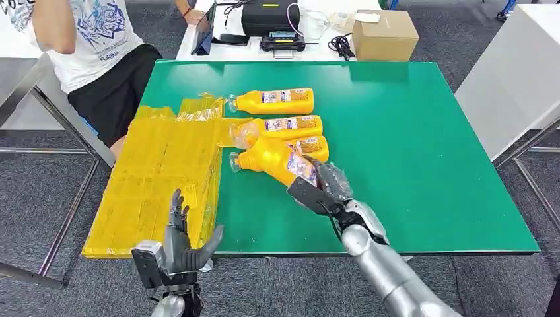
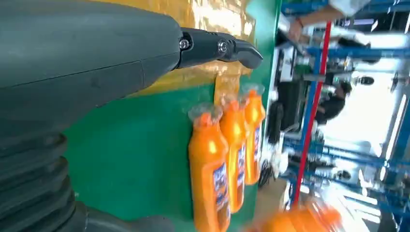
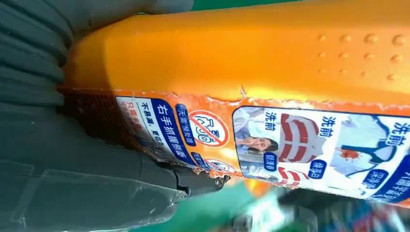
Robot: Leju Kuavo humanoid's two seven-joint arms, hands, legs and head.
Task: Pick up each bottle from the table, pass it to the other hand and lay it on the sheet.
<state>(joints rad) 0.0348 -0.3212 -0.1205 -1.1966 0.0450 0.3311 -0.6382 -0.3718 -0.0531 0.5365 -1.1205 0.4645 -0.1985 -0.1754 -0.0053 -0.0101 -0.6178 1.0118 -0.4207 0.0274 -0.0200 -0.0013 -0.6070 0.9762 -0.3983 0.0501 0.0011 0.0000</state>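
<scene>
My right hand (image 1: 318, 188) grips the base end of an orange bottle (image 1: 271, 157) with a clear cap; its labelled side (image 3: 251, 63) faces up. The bottle points left towards the yellow sheet (image 1: 158, 178) and partly covers another bottle (image 1: 315, 146) behind it. Two more orange bottles (image 1: 274, 101) (image 1: 287, 125) lie on the green table (image 1: 409, 145) beyond. My left hand (image 1: 178, 239) is open, fingers up, at the table's front edge beside the sheet. In the left wrist view three bottles (image 2: 210, 174) lie side by side, and the held one (image 2: 300, 220) is a blur.
A person (image 1: 92, 46) sits at the far left corner, close to the sheet. A white table behind holds a cardboard box (image 1: 384, 34) and a black device (image 1: 269, 16). Another white table (image 1: 515, 79) stands to the right.
</scene>
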